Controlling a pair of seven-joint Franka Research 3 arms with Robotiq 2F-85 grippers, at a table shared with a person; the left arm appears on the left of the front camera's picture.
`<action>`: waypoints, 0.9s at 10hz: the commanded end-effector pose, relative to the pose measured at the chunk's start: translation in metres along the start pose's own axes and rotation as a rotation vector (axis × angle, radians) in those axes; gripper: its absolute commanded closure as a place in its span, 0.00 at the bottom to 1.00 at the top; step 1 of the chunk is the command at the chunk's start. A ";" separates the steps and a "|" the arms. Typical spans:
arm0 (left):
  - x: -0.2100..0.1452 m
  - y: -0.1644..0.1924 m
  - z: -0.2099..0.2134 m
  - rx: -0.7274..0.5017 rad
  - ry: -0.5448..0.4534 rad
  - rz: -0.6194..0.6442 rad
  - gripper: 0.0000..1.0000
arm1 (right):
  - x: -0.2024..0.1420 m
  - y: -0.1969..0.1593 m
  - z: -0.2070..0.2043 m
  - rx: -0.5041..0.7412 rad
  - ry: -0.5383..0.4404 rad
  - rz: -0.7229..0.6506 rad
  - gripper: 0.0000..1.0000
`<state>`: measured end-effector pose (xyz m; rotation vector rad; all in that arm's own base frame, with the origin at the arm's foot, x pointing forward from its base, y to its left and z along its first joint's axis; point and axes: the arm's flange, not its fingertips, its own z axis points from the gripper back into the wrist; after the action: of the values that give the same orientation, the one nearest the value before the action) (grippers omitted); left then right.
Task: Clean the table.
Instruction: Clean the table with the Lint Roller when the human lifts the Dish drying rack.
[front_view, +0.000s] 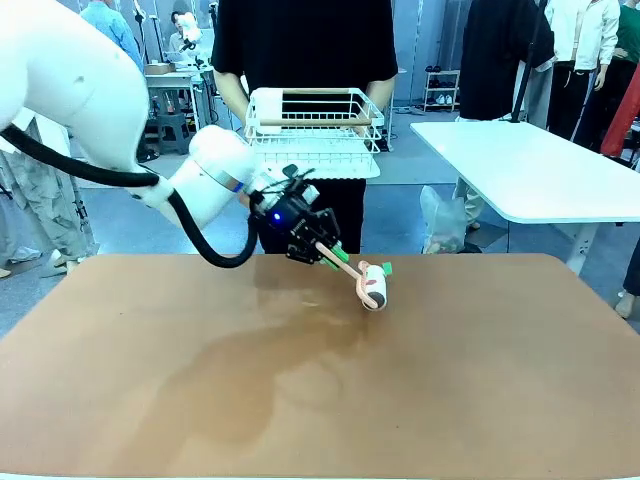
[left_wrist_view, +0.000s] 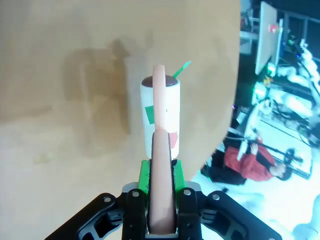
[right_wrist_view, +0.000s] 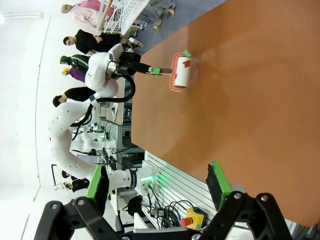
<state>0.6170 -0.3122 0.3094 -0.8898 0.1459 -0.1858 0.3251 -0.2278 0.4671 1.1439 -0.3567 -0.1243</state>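
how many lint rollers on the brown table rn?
1. The lint roller sits toward the far middle of the table, roller end on the top, its handle clamped in the left gripper. Nothing there could hide another.

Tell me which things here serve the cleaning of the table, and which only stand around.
For the job:
- table
- lint roller, resting on the tabletop
- left gripper, jaws shut on the roller's handle

Standing around:
- white wire basket held by the person
- white table
- right gripper, jaws open and empty
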 end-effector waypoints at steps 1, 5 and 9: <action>-0.020 0.004 0.056 -0.058 0.044 0.019 0.79 | 0.000 0.004 0.003 0.018 -0.006 0.014 0.00; -0.066 0.009 0.132 -0.039 -0.011 0.051 0.79 | 0.000 0.004 0.003 0.018 -0.006 0.014 0.00; -0.128 0.033 0.219 0.074 -0.199 0.115 0.79 | 0.000 0.004 0.003 0.018 -0.006 0.014 0.00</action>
<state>0.5595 -0.1103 0.4248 -0.8539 0.0658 -0.0242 0.3244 -0.2285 0.4671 1.1449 -0.3575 -0.1259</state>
